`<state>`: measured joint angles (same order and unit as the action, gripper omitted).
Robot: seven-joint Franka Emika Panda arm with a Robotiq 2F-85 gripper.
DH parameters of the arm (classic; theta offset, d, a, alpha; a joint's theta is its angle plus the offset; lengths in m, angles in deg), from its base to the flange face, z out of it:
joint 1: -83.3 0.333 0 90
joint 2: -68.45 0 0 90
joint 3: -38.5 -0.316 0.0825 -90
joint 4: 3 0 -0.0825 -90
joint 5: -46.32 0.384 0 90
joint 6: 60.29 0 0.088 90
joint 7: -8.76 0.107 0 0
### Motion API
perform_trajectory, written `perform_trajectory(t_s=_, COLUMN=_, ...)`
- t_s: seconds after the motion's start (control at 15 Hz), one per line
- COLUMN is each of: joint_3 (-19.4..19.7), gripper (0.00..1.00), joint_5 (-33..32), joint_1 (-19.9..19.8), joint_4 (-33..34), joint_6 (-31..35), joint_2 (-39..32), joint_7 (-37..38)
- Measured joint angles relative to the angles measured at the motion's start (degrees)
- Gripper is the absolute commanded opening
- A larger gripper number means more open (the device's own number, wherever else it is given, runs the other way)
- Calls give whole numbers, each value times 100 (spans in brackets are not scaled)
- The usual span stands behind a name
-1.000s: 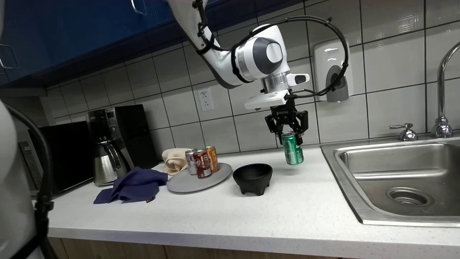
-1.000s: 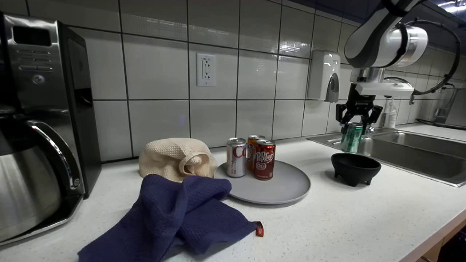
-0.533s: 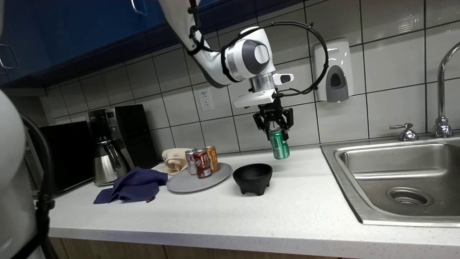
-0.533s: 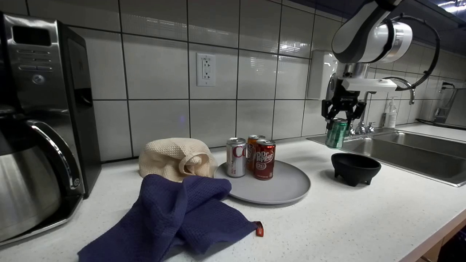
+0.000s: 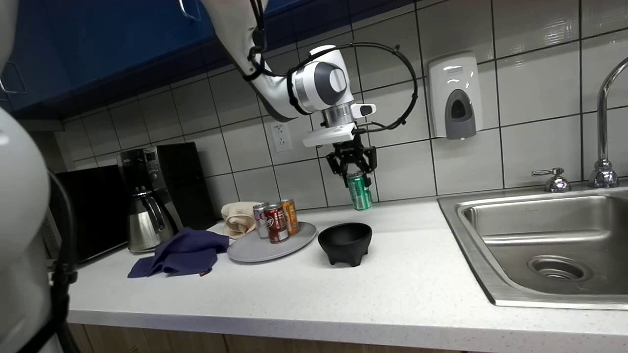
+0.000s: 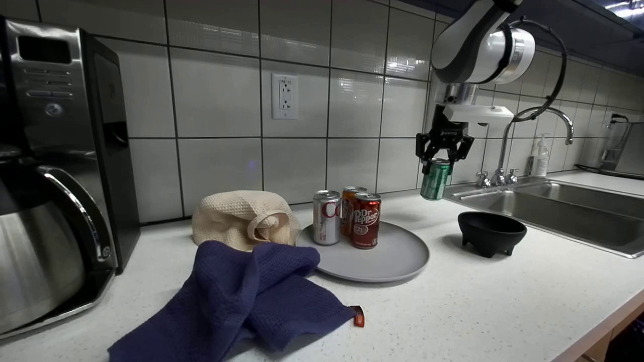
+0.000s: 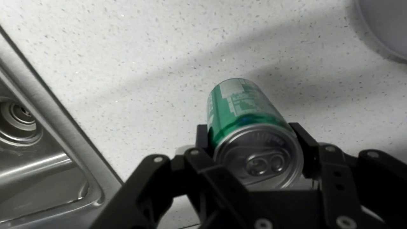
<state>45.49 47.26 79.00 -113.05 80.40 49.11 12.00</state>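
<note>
A green soda can (image 5: 360, 197) hangs above the counter, slightly tilted, its top between the black fingers of my gripper (image 5: 357, 180). In the wrist view both fingertips press against the sides of the can (image 7: 240, 105), near its silver lid with the pull tab. A black three-legged bowl (image 6: 490, 232) stands on the counter close to the can. A round grey plate (image 6: 392, 269) carries a silver can (image 6: 326, 221), a dark red Dr Pepper can (image 6: 366, 226) and an orange can (image 5: 290, 216). These three stand upright, close together.
A steel sink (image 5: 490, 294) with a faucet (image 5: 603, 147) lies on one side. A blue cloth (image 6: 241, 301), a beige cloth (image 6: 226, 221) and a coffee maker (image 6: 95, 151) are beyond the plate. The tiled wall (image 5: 392, 171) with a soap dispenser (image 5: 454, 93) runs behind.
Arm, gripper and green can have moved together away from the sink side toward the plate and coffee maker, rising a little. The grip on the can, the bowl and the plate look unchanged.
</note>
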Motion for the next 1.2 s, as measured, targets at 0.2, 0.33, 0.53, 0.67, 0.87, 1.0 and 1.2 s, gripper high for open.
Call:
perform_trajectory(t_s=0.2, joint_3=-110, gripper=38, joint_5=1, joint_1=81, joint_4=220, joint_6=-95, joint_2=-170, joint_7=14)
perform_trajectory(t_s=0.33, joint_3=-167, gripper=38, joint_5=5, joint_1=140, joint_4=363, joint_6=-199, joint_2=-267, joint_7=36)
perform_trajectory(t_s=0.53, joint_3=-249, gripper=38, joint_5=9, joint_1=236, joint_4=516, joint_6=-353, joint_2=-336, joint_7=110)
perform_trajectory(t_s=0.67, joint_3=-280, gripper=38, joint_5=9, joint_1=320, joint_4=553, joint_6=-445, joint_2=-337, joint_7=195)
perform_trajectory(t_s=0.87, joint_3=-308, gripper=38, joint_5=12, joint_1=437, joint_4=553, joint_6=-526, joint_2=-341, joint_7=394)
perform_trajectory(t_s=1.0, joint_3=-338, gripper=38, joint_5=15, joint_1=474, joint_4=548, joint_6=-587, joint_2=-344, joint_7=544)
perform_trajectory(t_s=1.2, joint_3=-343, gripper=38, joint_5=16, joint_1=543, joint_4=533, joint_6=-623, joint_2=-344, joint_7=741)
